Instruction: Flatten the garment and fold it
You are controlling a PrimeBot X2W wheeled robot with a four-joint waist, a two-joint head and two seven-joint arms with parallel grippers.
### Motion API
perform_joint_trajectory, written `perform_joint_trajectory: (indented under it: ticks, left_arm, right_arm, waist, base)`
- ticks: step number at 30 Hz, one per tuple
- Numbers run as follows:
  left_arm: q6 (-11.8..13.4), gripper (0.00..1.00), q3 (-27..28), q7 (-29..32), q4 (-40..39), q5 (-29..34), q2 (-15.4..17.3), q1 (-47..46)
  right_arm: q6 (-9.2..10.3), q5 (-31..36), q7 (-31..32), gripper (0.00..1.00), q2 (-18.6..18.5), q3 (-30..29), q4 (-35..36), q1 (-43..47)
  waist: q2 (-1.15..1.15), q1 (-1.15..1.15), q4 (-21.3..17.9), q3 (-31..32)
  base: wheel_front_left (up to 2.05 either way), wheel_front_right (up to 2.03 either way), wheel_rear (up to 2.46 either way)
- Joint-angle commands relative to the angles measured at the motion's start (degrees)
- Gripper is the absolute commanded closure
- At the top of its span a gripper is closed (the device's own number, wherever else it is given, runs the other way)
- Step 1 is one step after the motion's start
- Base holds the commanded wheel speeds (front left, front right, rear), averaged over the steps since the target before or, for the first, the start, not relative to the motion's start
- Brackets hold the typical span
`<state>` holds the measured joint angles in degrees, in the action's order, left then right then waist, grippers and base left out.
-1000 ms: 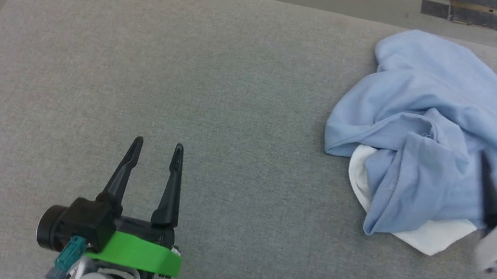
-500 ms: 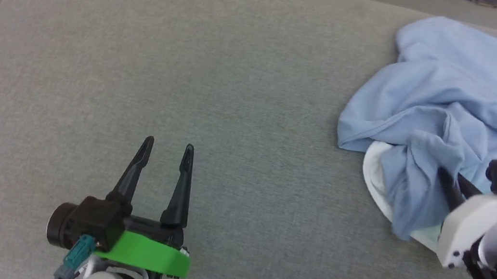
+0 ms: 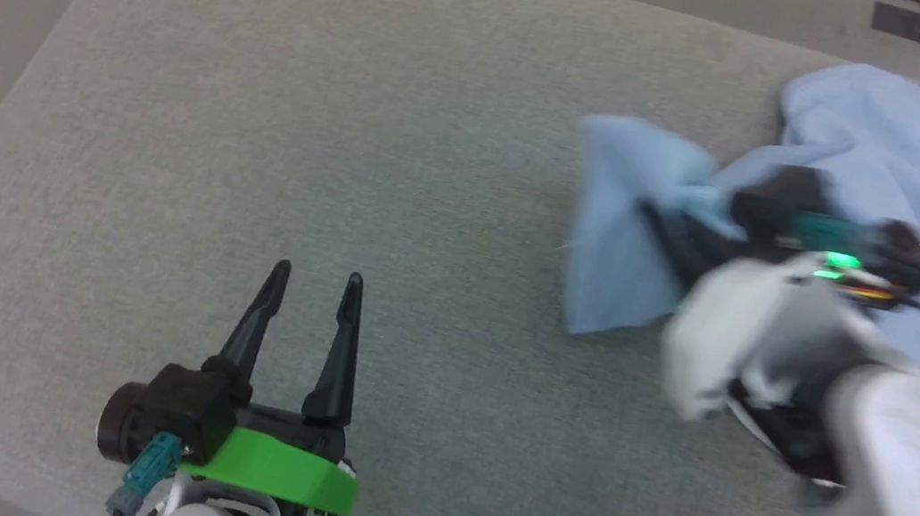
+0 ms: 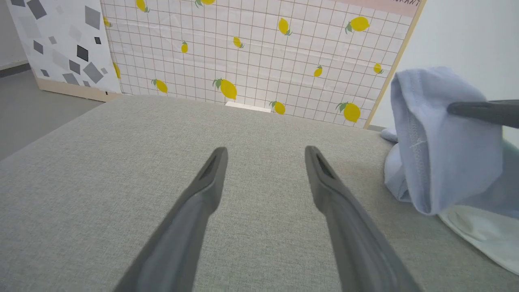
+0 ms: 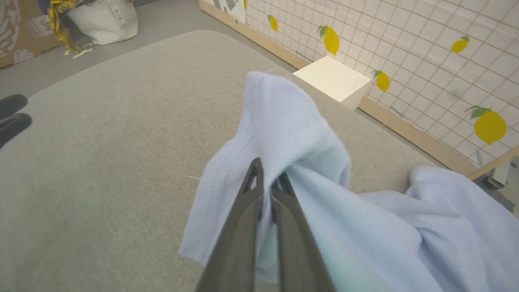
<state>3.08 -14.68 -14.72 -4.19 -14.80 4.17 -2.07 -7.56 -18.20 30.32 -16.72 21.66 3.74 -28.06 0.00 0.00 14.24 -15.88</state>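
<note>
Pale blue cotton of the garment [image 3: 890,147], bunched upper right in the head view on the grey pad [image 3: 356,99], is pinched at a hem by the clamped right gripper [image 5: 268,172]. So thin a bite may slip, or drag the heap unspread, since the left gripper [image 3: 318,274] hangs open, empty, lower left.

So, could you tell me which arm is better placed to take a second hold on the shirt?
Likely left: the left gripper is open and free, while the right gripper is shut on the garment.
</note>
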Motion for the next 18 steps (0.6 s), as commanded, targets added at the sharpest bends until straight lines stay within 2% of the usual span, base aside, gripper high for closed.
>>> perform_joint_trajectory:
  ticks: [1, 6, 7, 8, 13, 18]
  left_arm:
    - [-0.20, 0.00, -0.28, -0.22, 0.23, -0.34, -0.19, -0.59]
    - [-0.37, 0.00, -1.05, -0.26, 1.05, -0.85, -0.52, -1.17]
    - [-0.42, 0.00, -1.16, -0.26, 1.18, -0.89, -0.57, -1.36]
    - [-0.49, 0.00, -1.32, -0.26, 1.31, -0.95, -0.64, -1.59]
    - [-0.52, 0.00, -1.75, -0.27, 1.96, -1.20, -0.91, -2.29]
    - [-0.65, 0.00, -1.08, -0.27, 2.61, -0.95, -0.92, -1.72]
  right_arm:
    - [0.08, -0.78, 0.01, 1.00, 1.96, 2.37, -1.54, -1.53]
    - [0.08, -1.21, -1.41, 1.00, 7.77, 8.98, -10.75, -2.73]
    - [0.08, -1.22, -1.86, 0.14, 8.67, 9.35, -12.64, -2.55]
    - [0.08, -1.08, -2.37, 0.00, 9.49, 9.57, -14.91, -2.35]
    - [0.08, 0.05, -5.57, 0.00, 11.09, 10.67, -20.69, -2.92]
    - [0.08, -2.74, -7.25, 0.00, 10.40, 9.13, -18.25, -3.20]
  waist:
    - [0.00, 0.00, 1.15, -0.90]
    - [0.00, 0.00, 2.91, -2.45]
    - [0.00, 0.00, 3.15, -2.56]
    - [0.00, 0.00, 3.48, -2.69]
    - [0.00, 0.00, 3.75, -2.39]
    - [0.00, 0.00, 1.64, 0.23]
  base:
    - [0.00, 0.00, 0.00]
    - [0.00, 0.00, 0.00]
    - [0.00, 0.00, 0.00]
    - [0.00, 0.00, 0.00]
    - [0.00, 0.00, 0.00]
    - [0.00, 0.00, 0.00]
